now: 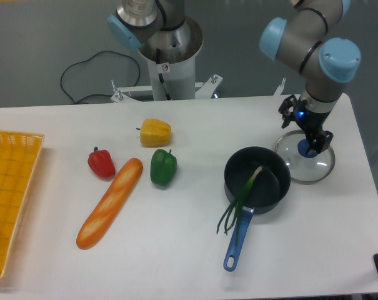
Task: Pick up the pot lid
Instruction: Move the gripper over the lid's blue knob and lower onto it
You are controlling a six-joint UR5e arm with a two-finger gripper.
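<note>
Fingers well apart with nothing between them, the gripper hangs around the far side of the glass pot lid beside the black pan, the blue knob lying slightly cameraward and right of the finger gap

Lid right of pan (spring onion partly inside).

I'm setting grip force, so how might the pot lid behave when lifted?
The see-through pot lid looks like glass, so it is probably stiff and breakable if dropped. Its broad disc, with one small blue knob, may tilt if gripped off-centre.
</note>
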